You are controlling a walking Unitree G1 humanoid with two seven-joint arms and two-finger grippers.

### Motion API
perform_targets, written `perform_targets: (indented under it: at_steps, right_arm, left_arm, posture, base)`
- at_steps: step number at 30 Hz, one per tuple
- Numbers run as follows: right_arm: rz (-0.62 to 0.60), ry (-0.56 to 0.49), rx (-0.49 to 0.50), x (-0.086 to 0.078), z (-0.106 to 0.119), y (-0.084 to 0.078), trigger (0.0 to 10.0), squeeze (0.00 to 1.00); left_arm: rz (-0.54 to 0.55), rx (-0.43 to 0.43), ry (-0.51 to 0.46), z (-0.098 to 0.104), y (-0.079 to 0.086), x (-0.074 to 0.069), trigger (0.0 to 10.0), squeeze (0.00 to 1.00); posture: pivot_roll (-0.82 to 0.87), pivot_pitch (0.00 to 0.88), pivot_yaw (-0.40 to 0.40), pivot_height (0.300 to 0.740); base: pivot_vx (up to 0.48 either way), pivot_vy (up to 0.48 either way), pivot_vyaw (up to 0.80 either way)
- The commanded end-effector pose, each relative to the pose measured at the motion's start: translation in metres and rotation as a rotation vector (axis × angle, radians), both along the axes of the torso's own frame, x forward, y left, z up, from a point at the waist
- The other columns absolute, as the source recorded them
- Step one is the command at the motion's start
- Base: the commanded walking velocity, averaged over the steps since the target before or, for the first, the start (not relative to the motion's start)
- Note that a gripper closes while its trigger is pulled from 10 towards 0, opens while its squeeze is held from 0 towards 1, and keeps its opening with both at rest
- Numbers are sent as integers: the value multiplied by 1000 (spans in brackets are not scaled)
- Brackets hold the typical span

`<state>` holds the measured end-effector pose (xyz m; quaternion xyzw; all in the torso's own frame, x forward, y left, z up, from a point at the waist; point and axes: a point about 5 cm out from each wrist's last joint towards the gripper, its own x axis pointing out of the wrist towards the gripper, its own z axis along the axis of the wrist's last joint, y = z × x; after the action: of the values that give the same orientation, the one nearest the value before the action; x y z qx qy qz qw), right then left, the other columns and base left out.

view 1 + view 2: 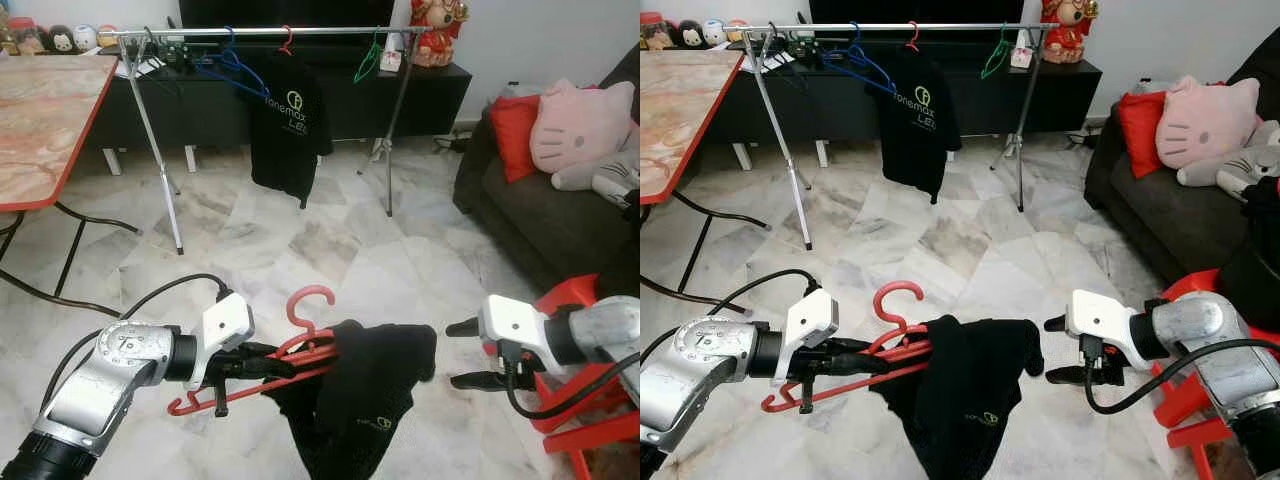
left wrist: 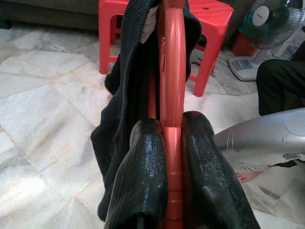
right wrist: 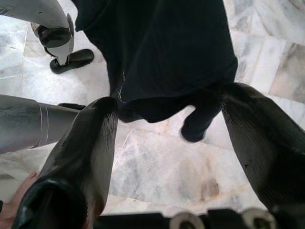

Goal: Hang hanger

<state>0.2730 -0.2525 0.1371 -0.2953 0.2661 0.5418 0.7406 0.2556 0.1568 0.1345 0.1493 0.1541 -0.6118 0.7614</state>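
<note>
Red hanger [image 1: 300, 350], draped with a black shirt [image 1: 360, 400], is clenched in the left hand [image 1: 262, 367]. The right hand [image 1: 463, 353] hangs released just beside the shirt. Farther off, a rack [image 1: 270, 32] carries another black shirt [image 1: 288, 135].

Glossy red plastic hanger [image 1: 300, 345], matt black cloth shirt [image 1: 365, 395], polished marble floor [image 1: 300, 240]

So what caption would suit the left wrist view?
Left gripper clamps a red hanger draped with a black shirt.
</note>
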Motion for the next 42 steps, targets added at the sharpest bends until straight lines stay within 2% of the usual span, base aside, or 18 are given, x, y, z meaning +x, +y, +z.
perform_targets:
  at_steps: [1, 4, 5, 15, 18, 22, 25, 36, 42]
  right_arm:
    - [-43, -44, 11, 4, 1, -6, 10000, 0]
    - [-68, -86, 16, 10, 0, -4, 10000, 0]
    - [-100, -136, 10, 16, -1, -3, 10000, 0]
    - [-191, -222, 9, 28, -8, -7, 10000, 0]
    - [-195, -195, 35, 27, -11, -6, 10000, 0]
    - [-147, -101, 69, 18, -19, -1, 10000, 0]
    - [-186, -118, 94, 22, -22, -1, 10000, 0]
    - [-226, -67, 117, 25, -36, 0, 10000, 0]
    - [-287, -23, 195, 26, -44, 1, 10000, 0]
  left_arm:
    - [-34, -59, -55, 20, -5, 4, 0, 0]
    - [-42, -71, -57, 22, -7, 3, 0, 0]
    - [-46, -73, -58, 23, -9, 3, 0, 0]
    - [-55, -93, -51, 23, -13, 1, 0, 0]
    - [-58, -94, -49, 23, -14, 1, 0, 0]
    - [-63, -96, -49, 23, -15, 1, 0, 0]
    - [-66, -98, -49, 23, -17, 1, 0, 0]
    - [-71, -104, -47, 22, -21, 1, 0, 0]
    - [-69, -105, -49, 22, -22, 2, 0, 0]
  posture:
    - [-95, 0, -122, 740]
    - [-95, 0, -122, 740]
    - [-95, 0, -122, 740]
    - [-87, 0, -120, 740]
    - [-87, 0, -120, 740]
    - [-85, 0, -120, 740]
    - [-84, 0, -120, 740]
    - [-77, 0, -124, 740]
    - [-76, 0, -123, 740]
  base:
    - [0, 0, 0]
    - [0, 0, 0]
    - [0, 0, 0]
    - [0, 0, 0]
    - [0, 0, 0]
    - [0, 0, 0]
    - [0, 0, 0]
    - [0, 0, 0]
    - [0, 0, 0]
